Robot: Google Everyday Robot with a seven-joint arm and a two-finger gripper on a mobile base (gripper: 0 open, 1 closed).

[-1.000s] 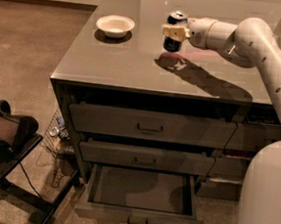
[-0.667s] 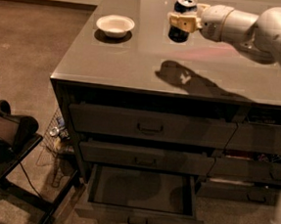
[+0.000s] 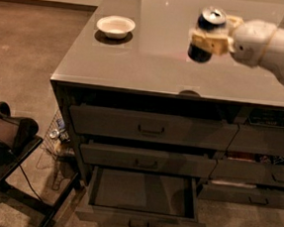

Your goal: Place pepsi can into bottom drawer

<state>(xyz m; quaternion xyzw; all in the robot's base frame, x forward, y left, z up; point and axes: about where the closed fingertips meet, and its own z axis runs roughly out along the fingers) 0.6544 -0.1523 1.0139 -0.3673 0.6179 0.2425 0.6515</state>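
Blue pepsi can [image 3: 211, 20] is pinched in my end effector [image 3: 208, 41] above the desk [image 3: 136, 60]. Below, I see the bottom drawer [image 3: 142, 194] open.

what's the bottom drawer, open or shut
Open: the bottom drawer is pulled out, dark interior showing. The gripper holds the pepsi can above the counter.

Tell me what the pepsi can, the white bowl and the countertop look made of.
The pepsi can, held over the countertop in the gripper: metal, likely aluminium, judging by its shiny silver top. The white bowl: matte, thin-rimmed, perhaps paper or foam; unclear. Countertop: smooth, glossy grey, reflecting light; material uncertain.
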